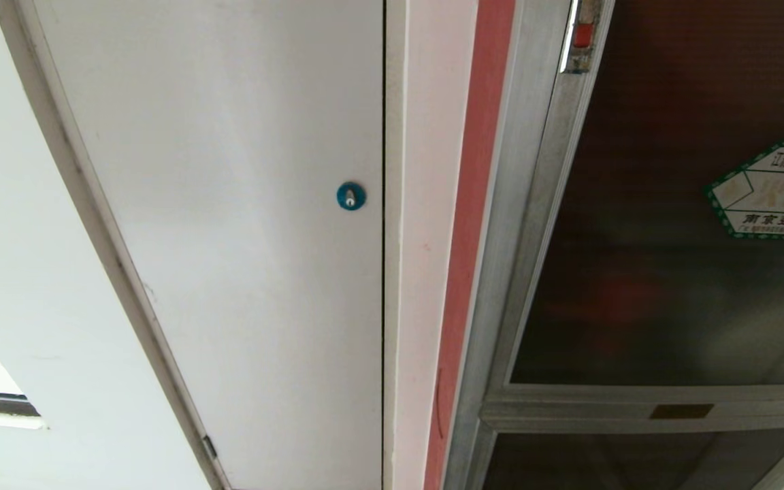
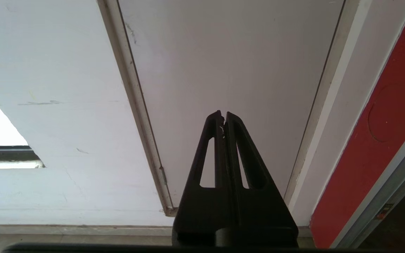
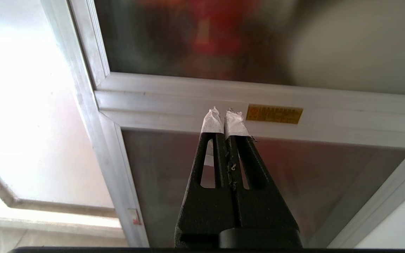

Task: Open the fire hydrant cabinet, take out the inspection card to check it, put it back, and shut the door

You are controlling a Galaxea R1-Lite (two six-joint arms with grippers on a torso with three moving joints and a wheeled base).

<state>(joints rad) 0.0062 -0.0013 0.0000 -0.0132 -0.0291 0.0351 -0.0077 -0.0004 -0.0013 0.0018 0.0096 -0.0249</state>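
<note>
In the head view no arm is visible; the fire hydrant cabinet fills the right side of the frame, with its silver frame running from the upper middle down to the lower middle, and the door is the large dark glass pane in the upper right, closed in its frame. The long side of the door runs from top to bottom of the frame, a little tilted. A green-bordered sticker sits at the right edge of the frame on the glass, and a small red latch is at the top, on the left rail of the door. Through the dark glass only a blurred red shape can be seen; what is inside I cannot tell. Under the door is a smaller lower glass panel. In the left half of the frame is a white-grey panel with a blue round lock. In the right wrist view the right gripper has its fingers pressed together, holding nothing, the tips with white tape lying before the silver crossbar, just beside a yellow label, with the door above in the frame. In the left wrist view the left gripper is also pressed together and empty, in front of the white-grey panel, apart from the cabinet at the right edge.
</note>
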